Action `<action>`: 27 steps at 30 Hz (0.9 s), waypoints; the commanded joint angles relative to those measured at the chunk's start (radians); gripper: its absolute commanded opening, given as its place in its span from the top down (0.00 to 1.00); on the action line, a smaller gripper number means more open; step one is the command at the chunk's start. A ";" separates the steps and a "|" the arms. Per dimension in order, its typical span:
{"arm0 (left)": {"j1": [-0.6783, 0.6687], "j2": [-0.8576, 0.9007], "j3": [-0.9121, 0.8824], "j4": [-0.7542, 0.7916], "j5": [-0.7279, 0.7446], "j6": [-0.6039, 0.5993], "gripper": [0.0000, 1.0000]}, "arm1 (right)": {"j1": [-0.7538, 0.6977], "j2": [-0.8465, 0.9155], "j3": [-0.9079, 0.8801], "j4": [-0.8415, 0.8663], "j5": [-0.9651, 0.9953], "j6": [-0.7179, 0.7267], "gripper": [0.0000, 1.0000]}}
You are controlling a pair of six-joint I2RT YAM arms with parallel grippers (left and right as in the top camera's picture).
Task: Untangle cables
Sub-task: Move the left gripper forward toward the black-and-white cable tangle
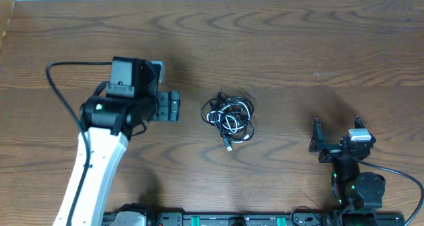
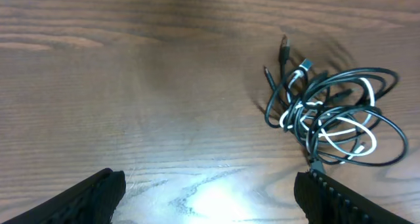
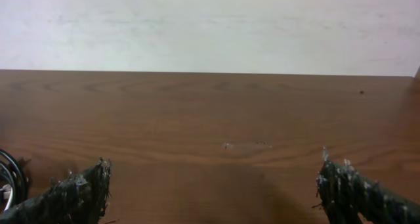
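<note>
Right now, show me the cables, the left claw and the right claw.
cables (image 1: pixel 229 118), overhead view, middle of the tangle.
left claw (image 2: pixel 210 182), left wrist view, midway between its open fingertips.
right claw (image 3: pixel 213 168), right wrist view, midway between its open fingertips.

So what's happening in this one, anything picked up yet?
Nothing is held yet. The cables, black ones and a white one, lie in one knotted bundle on the table. The left claw is open, just left of the bundle and pointed toward it, not touching. The right claw is open too, off to the right, well clear of it.
</note>
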 commanded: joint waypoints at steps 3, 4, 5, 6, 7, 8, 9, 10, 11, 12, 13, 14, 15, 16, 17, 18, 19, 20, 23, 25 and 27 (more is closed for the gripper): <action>-0.012 0.068 0.023 0.003 0.066 0.036 0.13 | -0.014 -0.004 -0.001 -0.003 -0.010 0.006 0.01; -0.018 0.077 0.023 0.006 0.096 0.054 0.13 | -0.014 -0.004 -0.001 -0.003 -0.010 0.006 0.01; -0.027 0.087 0.023 0.011 0.121 0.069 0.13 | -0.014 -0.004 -0.001 -0.003 -0.010 0.006 0.01; -0.042 0.099 0.023 0.022 0.140 0.079 0.13 | -0.014 -0.004 -0.001 -0.003 -0.010 0.006 0.01; -0.058 0.109 0.023 0.031 0.138 0.079 0.13 | -0.014 -0.004 -0.001 -0.003 -0.010 0.006 0.01; -0.071 0.117 0.023 0.039 0.138 0.085 0.13 | -0.014 -0.004 -0.001 -0.003 -0.010 0.006 0.01; -0.088 0.129 0.023 0.048 0.139 0.097 0.13 | -0.014 -0.004 -0.001 -0.003 -0.010 0.006 0.01; -0.105 0.141 0.023 0.054 0.139 0.110 0.13 | -0.014 -0.004 -0.001 -0.003 -0.010 0.006 0.01; -0.123 0.154 0.023 0.059 0.138 0.120 0.13 | -0.014 -0.004 -0.001 -0.003 -0.010 0.006 0.01; -0.138 0.165 0.023 0.064 0.137 0.122 0.12 | -0.014 -0.004 -0.001 -0.003 -0.010 0.006 0.01; -0.151 0.177 0.023 0.069 0.134 0.123 0.12 | -0.014 -0.004 -0.001 -0.003 -0.010 0.006 0.01; -0.166 0.190 0.023 0.074 0.131 0.123 0.12 | -0.014 -0.004 -0.001 -0.003 -0.010 0.006 0.01; -0.184 0.209 0.023 0.082 0.123 0.123 0.12 | -0.014 -0.004 -0.001 -0.003 -0.010 0.006 0.01; -0.191 0.219 0.023 0.087 0.115 0.122 0.12 | -0.014 -0.004 -0.001 -0.003 -0.010 0.006 0.01; -0.196 0.227 0.023 0.093 0.108 0.122 0.12 | -0.014 -0.004 -0.001 -0.003 -0.010 0.006 0.01; -0.198 0.234 0.023 0.101 0.105 0.123 0.12 | -0.014 -0.004 -0.001 -0.003 -0.010 0.006 0.01; -0.198 0.237 0.023 0.110 0.106 0.122 0.12 | -0.014 -0.004 -0.001 -0.003 -0.010 0.006 0.01; -0.198 0.240 0.023 0.119 0.106 0.122 0.12 | -0.014 -0.004 -0.001 -0.003 -0.010 0.006 0.01; -0.198 0.241 0.023 0.135 0.106 0.123 0.12 | -0.014 -0.004 -0.001 -0.003 -0.010 0.006 0.01; -0.199 0.241 0.023 0.137 0.106 0.123 0.12 | -0.014 -0.004 -0.001 -0.003 -0.010 0.006 0.01; -0.206 0.242 0.023 0.134 0.106 0.123 0.12 | -0.014 -0.004 -0.001 -0.003 -0.010 0.006 0.01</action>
